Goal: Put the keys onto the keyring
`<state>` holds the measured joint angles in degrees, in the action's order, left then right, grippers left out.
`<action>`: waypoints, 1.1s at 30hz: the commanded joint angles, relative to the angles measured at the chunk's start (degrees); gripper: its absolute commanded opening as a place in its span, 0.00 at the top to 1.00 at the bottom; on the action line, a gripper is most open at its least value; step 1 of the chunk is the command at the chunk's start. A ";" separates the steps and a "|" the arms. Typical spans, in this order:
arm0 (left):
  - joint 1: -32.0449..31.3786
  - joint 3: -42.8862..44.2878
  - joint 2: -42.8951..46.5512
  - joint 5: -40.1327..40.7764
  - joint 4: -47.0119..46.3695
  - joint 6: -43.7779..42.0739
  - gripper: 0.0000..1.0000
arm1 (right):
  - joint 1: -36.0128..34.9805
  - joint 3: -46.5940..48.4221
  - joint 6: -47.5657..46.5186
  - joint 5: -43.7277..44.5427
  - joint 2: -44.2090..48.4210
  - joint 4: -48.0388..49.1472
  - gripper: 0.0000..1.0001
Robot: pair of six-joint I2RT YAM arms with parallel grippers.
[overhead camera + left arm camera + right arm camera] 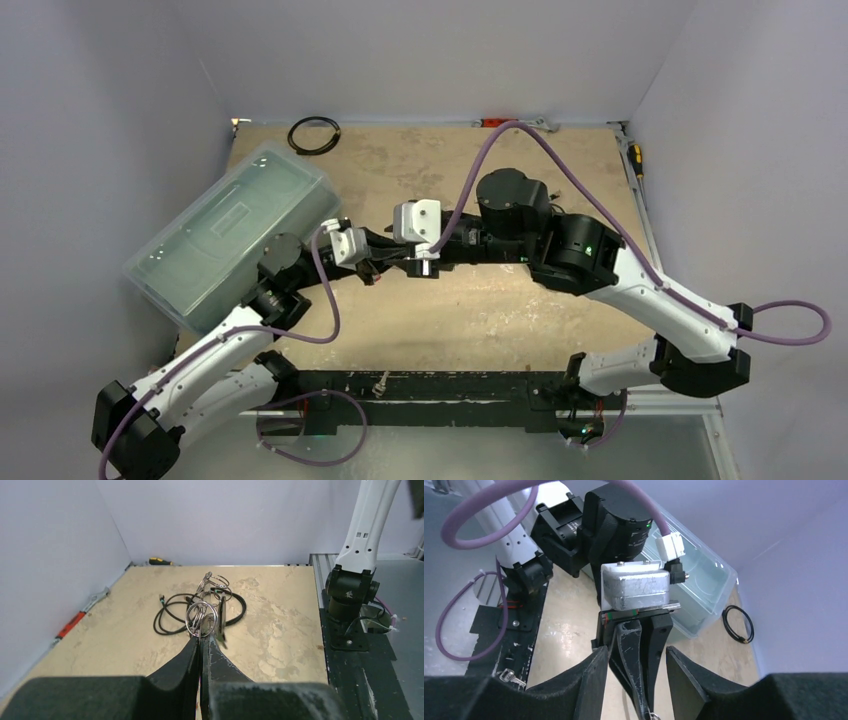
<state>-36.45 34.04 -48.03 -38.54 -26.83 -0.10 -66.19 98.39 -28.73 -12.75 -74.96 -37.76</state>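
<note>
In the left wrist view my left gripper (202, 636) is shut on the keyring (202, 618), a thin silvery hoop held above the table. Smaller rings (215, 582) and a dark-tagged key (222, 616) hang on it. In the right wrist view my right gripper (638, 650) is open, with one finger on each side of the left gripper's shut fingers (636, 670). A bit of ring (652, 715) shows at their tip. In the top view both grippers, left (374, 270) and right (392, 262), meet at mid-table. A loose key (382, 381) lies on the black base rail and also shows in the right wrist view (510, 677).
A clear plastic bin (235, 230) stands at the left. A black coiled cable ring (313, 134) lies at the back. A loose black cable (170, 615) lies under the right arm. A screwdriver (636, 160) and a red-handled tool (75, 622) lie along the walls.
</note>
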 commanded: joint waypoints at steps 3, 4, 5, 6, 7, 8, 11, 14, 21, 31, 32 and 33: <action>-0.01 0.18 1.02 1.77 -4.38 1.78 1.00 | 0.36 -0.64 1.50 -1.98 -1.40 5.46 0.51; -0.03 0.14 1.23 2.00 -4.56 1.84 1.00 | 0.36 -0.66 1.61 -1.32 -1.31 5.88 0.51; -0.01 -0.09 1.48 2.25 -4.69 1.92 1.00 | 0.36 -1.22 1.84 -0.23 -0.95 6.89 0.51; 0.04 -0.29 1.79 2.51 -4.98 1.96 1.00 | 0.36 -2.26 2.17 0.99 -0.17 8.50 0.51; 0.02 -0.47 2.06 2.71 -5.29 2.06 1.00 | 0.36 -3.93 2.94 2.04 1.34 11.06 0.51; 0.02 -0.63 2.33 2.95 -5.68 2.29 1.00 | 0.36 -5.94 3.08 2.59 2.97 14.00 0.51; -0.01 -1.12 2.78 3.14 -7.17 3.35 1.00 | 0.36 -12.49 2.70 6.57 8.14 21.02 0.51; 0.03 -1.10 3.07 3.02 -7.15 3.48 1.00 | 0.49 -15.39 -0.26 6.42 11.70 19.86 0.49; 0.02 3.92 2.87 -1.48 4.42 -3.88 1.00 | 1.42 -9.42 -3.34 6.08 9.51 0.08 0.53; -0.01 9.79 2.50 -12.10 15.57 -8.83 1.00 | 1.51 -6.06 -4.68 6.21 7.19 -9.46 0.60; 0.00 10.42 2.50 -13.28 17.04 -9.49 1.00 | 1.48 -6.03 -4.75 6.23 7.19 -9.60 0.62; -0.03 10.96 2.44 -14.55 18.11 -9.91 1.00 | 1.50 -6.02 -4.88 5.87 7.19 -9.69 0.63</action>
<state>-36.45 40.40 -45.98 -46.48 -12.91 -5.87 -64.86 88.86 -32.40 -6.98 -68.75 -44.47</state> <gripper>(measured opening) 0.005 0.390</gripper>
